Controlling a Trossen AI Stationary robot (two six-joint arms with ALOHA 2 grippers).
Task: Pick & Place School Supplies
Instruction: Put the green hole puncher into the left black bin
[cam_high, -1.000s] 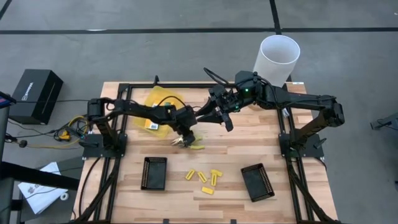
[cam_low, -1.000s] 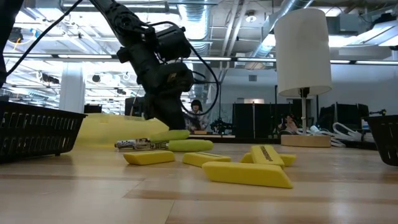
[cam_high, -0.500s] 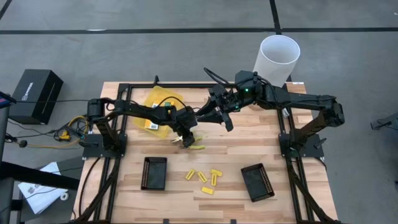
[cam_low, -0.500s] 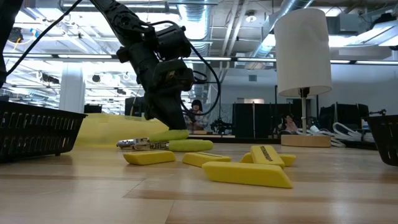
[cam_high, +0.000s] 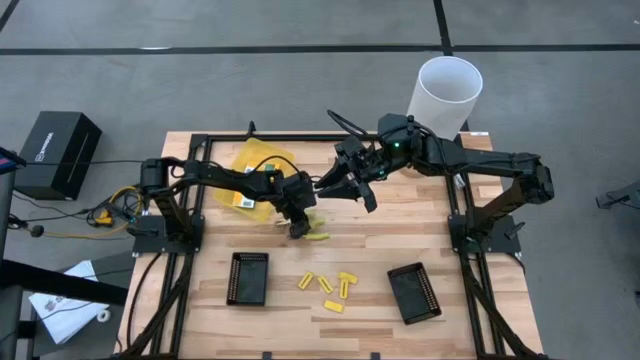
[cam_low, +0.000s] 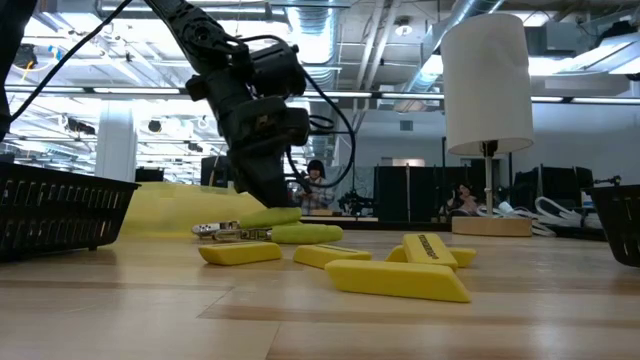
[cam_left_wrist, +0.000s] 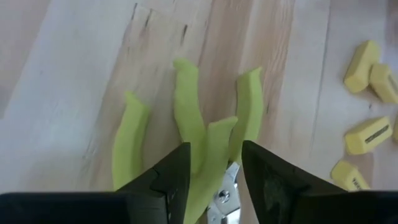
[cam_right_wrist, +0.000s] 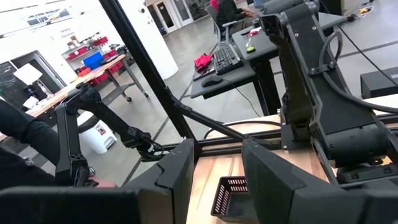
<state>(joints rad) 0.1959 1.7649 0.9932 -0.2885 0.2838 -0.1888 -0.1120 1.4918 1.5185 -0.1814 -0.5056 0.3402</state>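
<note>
The plier-like tool (cam_high: 314, 236) lies flat on the table, its yellow-green handles (cam_left_wrist: 186, 112) fanning away from my left gripper and its metal end (cam_low: 225, 232) pointing the other way. My left gripper (cam_high: 298, 224) is open and low over it, a finger on either side of the metal pivot (cam_left_wrist: 222, 198). Several yellow stubby pieces (cam_high: 328, 286) lie nearer the table's front edge, also seen in the low view (cam_low: 400, 278). A small printed packet (cam_high: 243, 203) lies by the yellow container. My right gripper (cam_high: 348, 188) hangs open above the table's far middle. My left gripper (cam_left_wrist: 214, 180) comes from above, pointing down, and straddles the tool where the handles meet the pivot (cam_left_wrist: 214, 149). Whether its fingers touch the tool, I cannot tell. The tool rests on the table.
A translucent yellow container (cam_high: 255, 165) lies at the far left. Two black trays (cam_high: 248, 277) (cam_high: 413, 292) sit near the front edge. A white lamp (cam_high: 445, 90) stands on the table near its far edge, right of the middle. Bare wood lies between the trays and the tool.
My left gripper has crept a little over the tool, and in the high view it now covers the metal end that showed beside it a second ago.
</note>
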